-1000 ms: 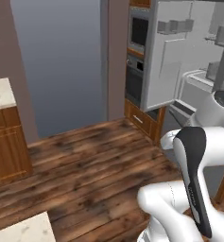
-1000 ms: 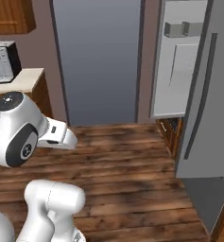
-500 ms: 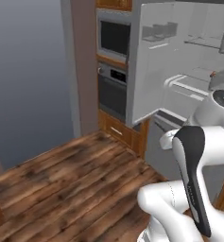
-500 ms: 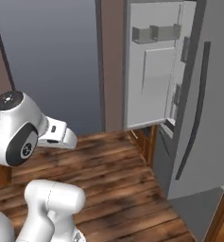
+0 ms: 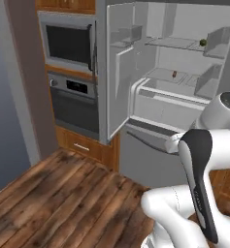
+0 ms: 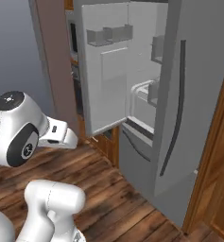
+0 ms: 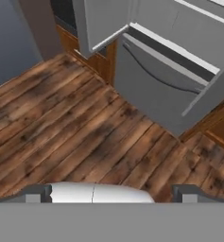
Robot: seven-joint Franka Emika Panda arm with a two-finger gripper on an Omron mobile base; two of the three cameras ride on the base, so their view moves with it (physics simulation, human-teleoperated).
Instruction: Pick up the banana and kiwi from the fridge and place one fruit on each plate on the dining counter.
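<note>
The pale grey fridge (image 5: 184, 92) stands ahead with its left door (image 5: 119, 72) swung open; that door (image 6: 106, 71) also shows from the right side. On the middle shelf sits a small brown item (image 5: 173, 74), possibly the kiwi, too small to be sure. A small dark green round thing (image 5: 202, 42) rests on the upper shelf. The banana, both plates and the dining counter are out of view. My gripper (image 7: 111, 194) is open, fingertips (image 7: 38, 194) wide apart with nothing between them, pointing down at the wooden floor in front of the fridge's bottom drawer (image 7: 165, 90).
A built-in microwave (image 5: 68, 43) and dark oven (image 5: 75, 99) with wood trim stand left of the fridge. The fridge's right door (image 6: 198, 94) is open. Wooden cabinetry (image 6: 217, 189) lies to the right. Open wood floor (image 7: 61, 118) stretches before the fridge.
The whole scene has shifted as the base moved: the fridge slid from the right edge toward the middle and looks nearer. The arm keeps the same pose.
</note>
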